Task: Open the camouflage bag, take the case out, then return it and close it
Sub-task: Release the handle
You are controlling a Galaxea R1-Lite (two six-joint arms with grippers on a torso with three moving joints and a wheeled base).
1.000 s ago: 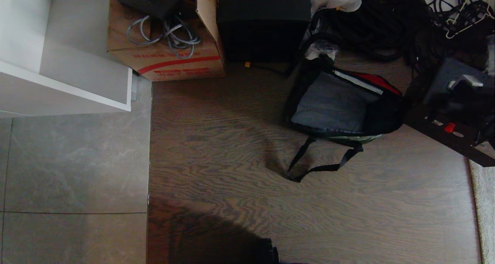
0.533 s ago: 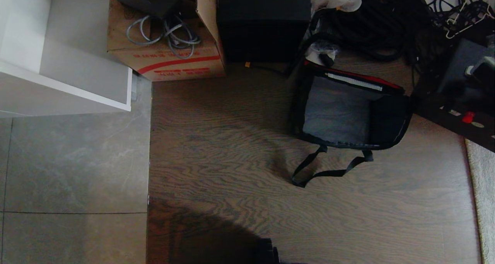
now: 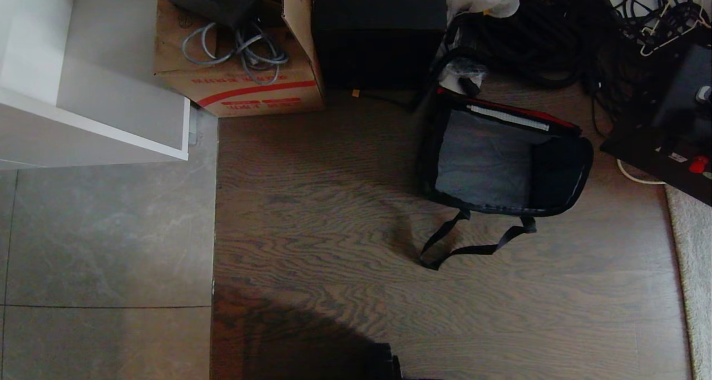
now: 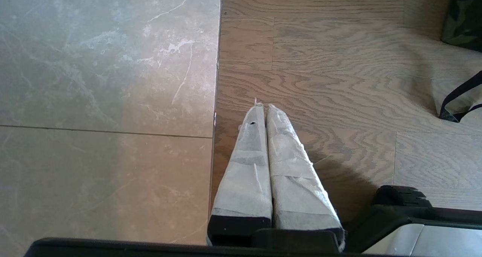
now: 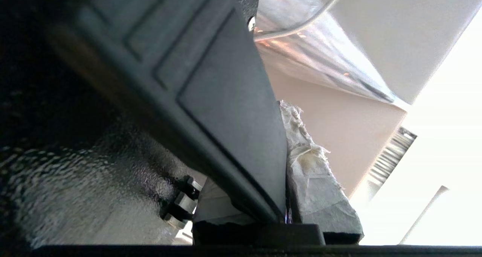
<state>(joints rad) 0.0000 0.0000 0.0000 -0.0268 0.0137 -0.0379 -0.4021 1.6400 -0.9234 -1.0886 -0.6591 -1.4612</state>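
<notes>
Case (image 5: 211, 110) in right gripper (image 5: 280, 163)

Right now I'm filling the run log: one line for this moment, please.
bag: camouflage bag open on floor, case out | right gripper: shut on case, held beside the bag | left gripper: shut, parked
</notes>
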